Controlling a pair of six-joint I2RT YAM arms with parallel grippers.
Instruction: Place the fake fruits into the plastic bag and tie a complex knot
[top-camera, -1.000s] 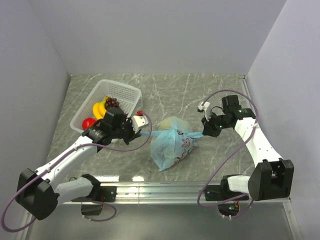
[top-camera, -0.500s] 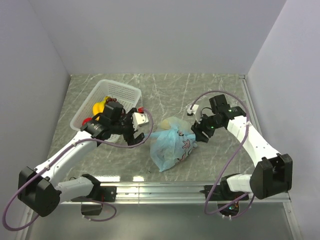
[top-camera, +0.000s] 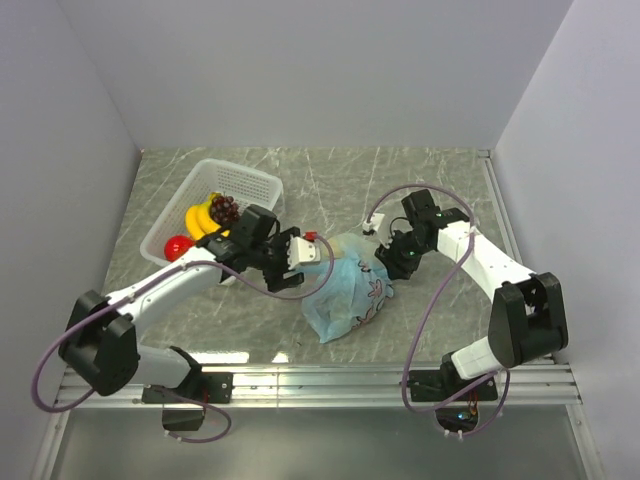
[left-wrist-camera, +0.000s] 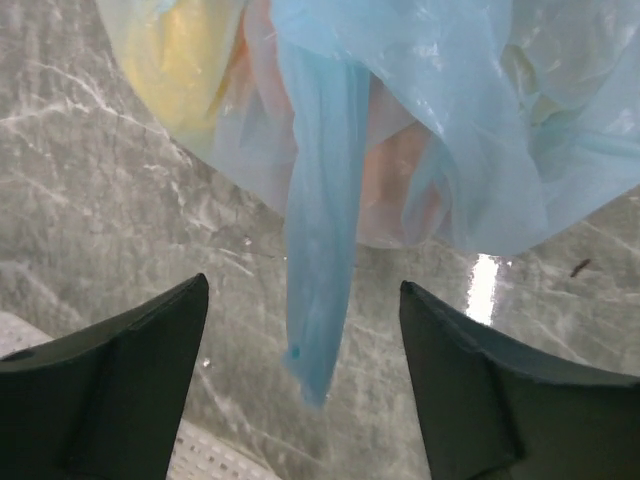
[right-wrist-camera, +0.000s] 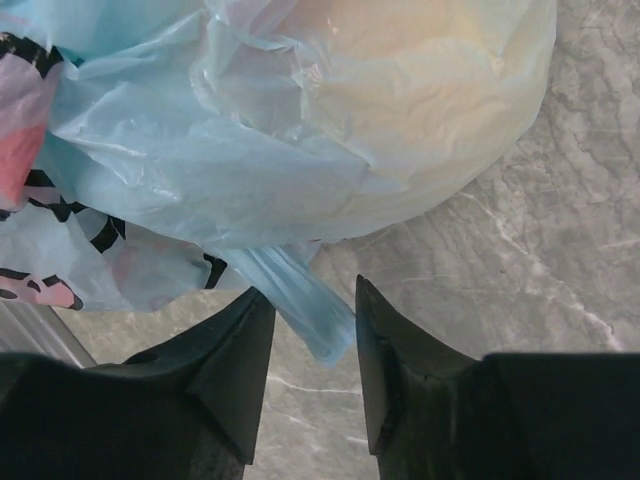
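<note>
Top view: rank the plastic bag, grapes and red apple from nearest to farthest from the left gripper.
1. plastic bag, just right of the left gripper.
2. grapes, to its left, in the basket.
3. red apple, at the basket's near-left end.

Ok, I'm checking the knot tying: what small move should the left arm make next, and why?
Probably close the left tool on the blue handle strip: its fingers stand wide open on either side of that strip, which hangs loose between them, so nothing is gripped.
</note>
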